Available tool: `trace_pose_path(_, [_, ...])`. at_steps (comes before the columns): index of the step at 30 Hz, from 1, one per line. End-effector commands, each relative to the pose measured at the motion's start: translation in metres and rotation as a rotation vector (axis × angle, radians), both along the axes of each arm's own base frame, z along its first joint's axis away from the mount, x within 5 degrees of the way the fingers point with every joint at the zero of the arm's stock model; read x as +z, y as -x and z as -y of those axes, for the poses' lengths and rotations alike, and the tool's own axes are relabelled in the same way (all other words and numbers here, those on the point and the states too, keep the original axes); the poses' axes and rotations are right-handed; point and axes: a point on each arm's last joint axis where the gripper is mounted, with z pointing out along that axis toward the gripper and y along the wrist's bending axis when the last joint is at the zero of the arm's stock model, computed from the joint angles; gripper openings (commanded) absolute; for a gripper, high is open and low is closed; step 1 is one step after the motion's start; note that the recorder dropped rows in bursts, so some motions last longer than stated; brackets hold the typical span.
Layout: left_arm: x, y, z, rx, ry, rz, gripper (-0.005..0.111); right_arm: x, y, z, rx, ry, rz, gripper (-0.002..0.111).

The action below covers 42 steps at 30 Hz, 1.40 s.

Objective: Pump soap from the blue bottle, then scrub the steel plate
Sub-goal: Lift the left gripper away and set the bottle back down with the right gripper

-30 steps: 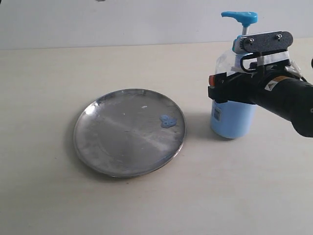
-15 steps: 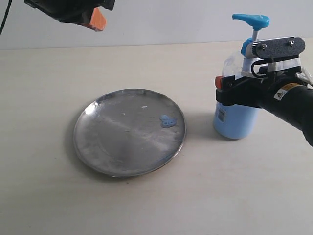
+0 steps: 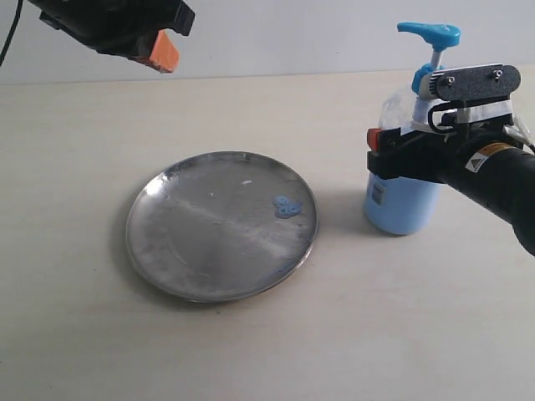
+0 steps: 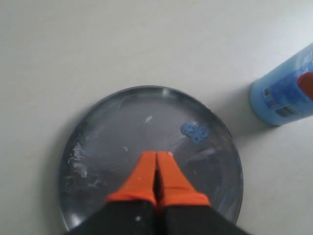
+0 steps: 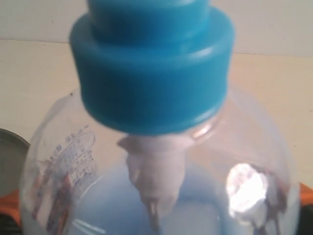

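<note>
The steel plate [image 3: 201, 242] lies flat on the table, left of centre. A small bluish blob of soap [image 3: 287, 206] sits on it near its right rim. The blue bottle [image 3: 401, 209] stands upright to the right of the plate with its pump head [image 3: 430, 33] up. My right gripper [image 3: 401, 154] is open round the bottle's shoulder, and an orange finger [image 5: 305, 193] shows at the bottle's side. My left gripper [image 3: 163, 50] hangs high over the far left, shut and empty. In the left wrist view its joined orange tips [image 4: 156, 155] point at the plate [image 4: 98, 161] beside the soap [image 4: 194, 131].
The tabletop [image 3: 267, 351] is pale beige and a white wall runs behind it. The right arm's black body [image 3: 493, 175] reaches in from the right edge, low over the table.
The left gripper has come into view at the top left and drifted slightly. The right gripper has shifted the bottle a little to the right.
</note>
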Motion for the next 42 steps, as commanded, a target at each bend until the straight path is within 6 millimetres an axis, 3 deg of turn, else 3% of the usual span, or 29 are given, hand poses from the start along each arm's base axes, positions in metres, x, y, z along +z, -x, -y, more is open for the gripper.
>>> trace_pose_path(1, [0.001, 0.006, -0.004, -0.013, 0.003, 0.014, 0.0, 0.009, -0.004, 0.001, -0.008, -0.015, 0.074, 0.01])
trace_pose_path(9, [-0.014, 0.016, -0.009, -0.029, -0.023, 0.002, 0.0, 0.008, -0.003, 0.0, -0.002, -0.011, 0.058, 0.066])
trace_pose_path(18, [-0.01, 0.026, -0.014, -0.018, -0.008, 0.039, 0.0, 0.015, 0.001, 0.001, 0.004, -0.016, 0.035, 0.097])
trace_pose_path(30, [-0.01, 0.03, -0.013, -0.048, 0.011, 0.052, 0.0, 0.044, 0.021, 0.004, 0.047, -0.007, -0.044, 0.103])
trace_pose_path(42, [-0.029, 0.033, -0.012, -0.061, 0.019, 0.057, 0.0, 0.096, 0.081, 0.016, 0.126, -0.032, -0.168, 0.102])
